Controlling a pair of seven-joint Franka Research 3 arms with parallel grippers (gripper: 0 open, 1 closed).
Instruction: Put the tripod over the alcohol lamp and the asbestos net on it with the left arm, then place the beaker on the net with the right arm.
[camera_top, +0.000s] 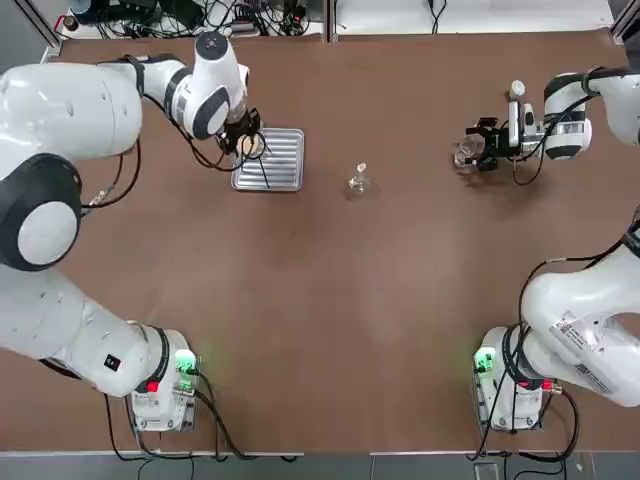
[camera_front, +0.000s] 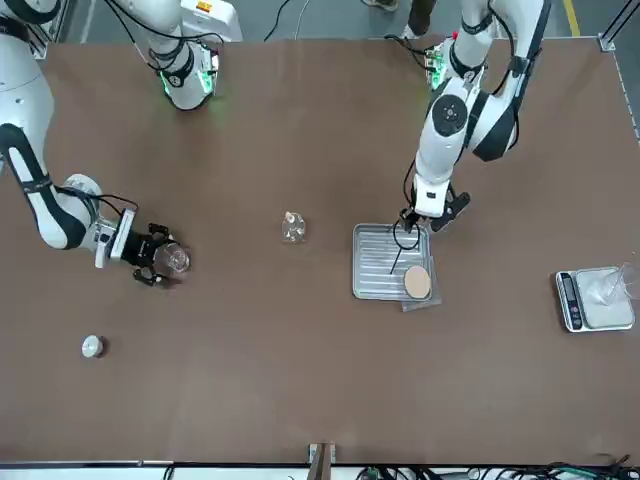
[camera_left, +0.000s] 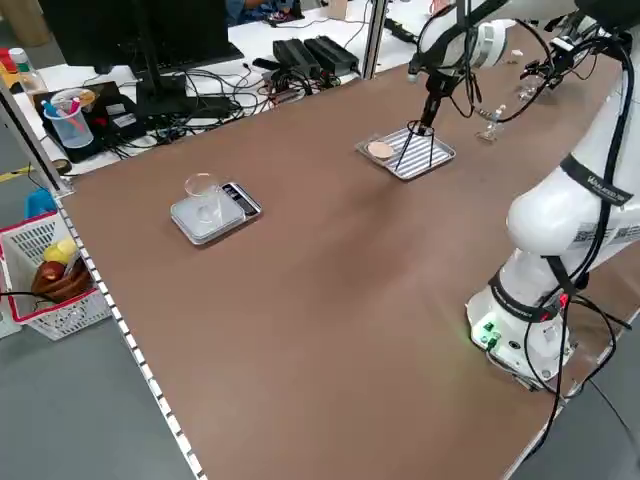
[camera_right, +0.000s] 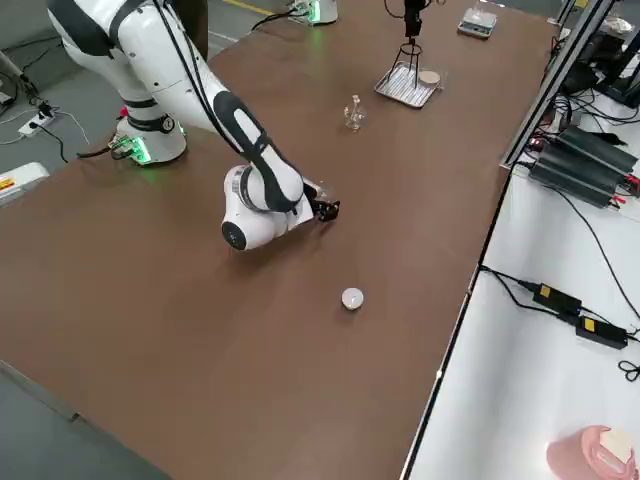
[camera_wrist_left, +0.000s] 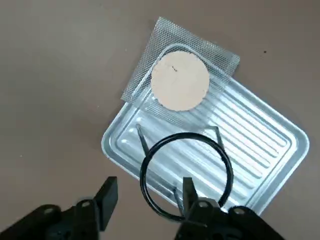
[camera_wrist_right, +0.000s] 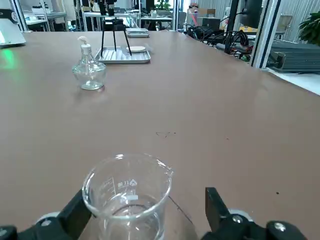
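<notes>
The black wire tripod (camera_wrist_left: 186, 135) stands on the ribbed silver tray (camera_wrist_left: 270, 145) at the table's far left (camera_top: 262, 170). My left gripper (camera_wrist_left: 147, 197) hangs over it, open, its two fingers straddling the ring's near rim. The asbestos net (camera_wrist_left: 180, 80) lies partly on the tray's corner (camera_front: 417, 283). The alcohol lamp (camera_top: 358, 180) stands alone mid-table, also seen in the right wrist view (camera_wrist_right: 89, 70). At the far right, my right gripper (camera_wrist_right: 145, 215) is low and open, with the clear beaker (camera_wrist_right: 127, 195) standing on the table between its fingers (camera_top: 468, 152).
A small white cap (camera_front: 92, 346) lies beyond the right gripper, near the table's far edge. A digital scale with a glass beaker (camera_front: 590, 300) sits at the robot's far left. Both arm bases (camera_top: 160, 385) stand at the near edge.
</notes>
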